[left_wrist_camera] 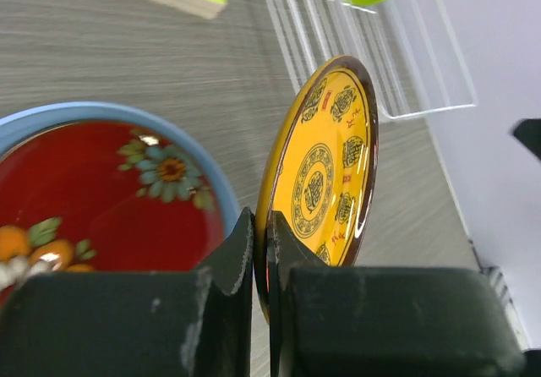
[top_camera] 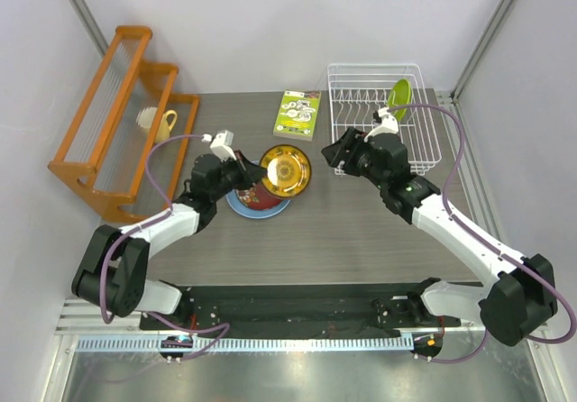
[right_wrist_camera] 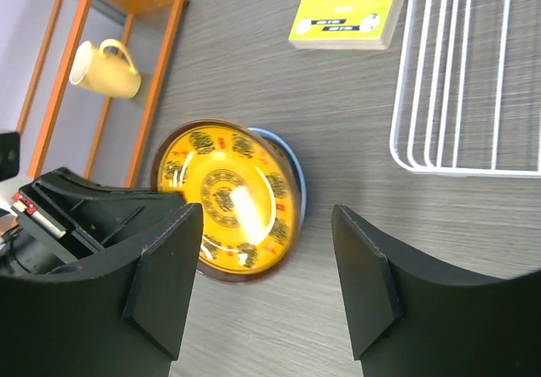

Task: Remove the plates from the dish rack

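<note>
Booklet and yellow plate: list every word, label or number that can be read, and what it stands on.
On the booklet: printed lines on the cover, too small and blurred to read.
On the yellow plate: dark ornamental medallions, possibly characters, not legible.
No other text shows.

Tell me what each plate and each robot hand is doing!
yellow plate: held by its rim in left gripper
red plate: lying flat on blue plate
blue plate: flat, under red plate
green plate: standing in dish rack
left gripper: shut on yellow plate
right gripper: open, empty
</note>
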Robot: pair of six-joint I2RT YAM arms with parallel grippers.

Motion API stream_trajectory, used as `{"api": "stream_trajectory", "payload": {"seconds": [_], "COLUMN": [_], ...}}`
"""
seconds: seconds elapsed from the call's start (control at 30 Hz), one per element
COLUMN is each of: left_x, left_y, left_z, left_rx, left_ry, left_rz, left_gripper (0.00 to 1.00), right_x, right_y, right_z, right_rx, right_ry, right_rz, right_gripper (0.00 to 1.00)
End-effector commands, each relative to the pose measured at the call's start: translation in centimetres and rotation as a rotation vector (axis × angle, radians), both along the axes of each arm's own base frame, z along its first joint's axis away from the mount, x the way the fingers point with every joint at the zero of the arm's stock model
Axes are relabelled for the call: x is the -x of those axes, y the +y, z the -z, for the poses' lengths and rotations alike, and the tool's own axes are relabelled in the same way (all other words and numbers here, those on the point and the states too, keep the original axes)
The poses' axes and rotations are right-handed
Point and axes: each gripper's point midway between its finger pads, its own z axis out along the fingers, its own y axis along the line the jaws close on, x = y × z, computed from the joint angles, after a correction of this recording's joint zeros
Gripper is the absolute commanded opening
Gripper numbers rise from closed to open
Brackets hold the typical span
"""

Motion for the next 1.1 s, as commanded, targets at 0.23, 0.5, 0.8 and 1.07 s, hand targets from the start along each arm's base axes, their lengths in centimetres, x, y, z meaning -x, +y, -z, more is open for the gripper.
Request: {"api": "stream_trajectory", "payload": {"seconds": [0.23, 0.5, 0.8, 1.07], "left_x": [-1.8, -2.4, -2.7, -2.8], "left_y": [5.9, 6.3, 6.7, 6.7], "left_z": [2.0, 4.4, 5.2, 5.5], "left_rx": [-0.103, -0.124, -0.149, -0.157], "left_ry": [0.074, 0.124, 0.152, 0.162], "left_rz": [-0.179, -0.211, -0.231, -0.229], "left_gripper": [0.00, 0.00, 0.24, 0.50], "right_x": [-0.7, -1.0, -1.5, -2.6], "right_y": [-0.8, -0.8, -1.6, -3.9], "right_z": [-0.8, -0.1, 0.2, -0.3], "right_rx": [0.035, 0.051, 0.065, 0.113], "right_ry": [-0.033, -0.019, -0.014, -0.018], "right_rz": [0.039, 0.036, 0.056, 0.106], "right_gripper": [0.68, 0.68, 0.68, 0.68]}}
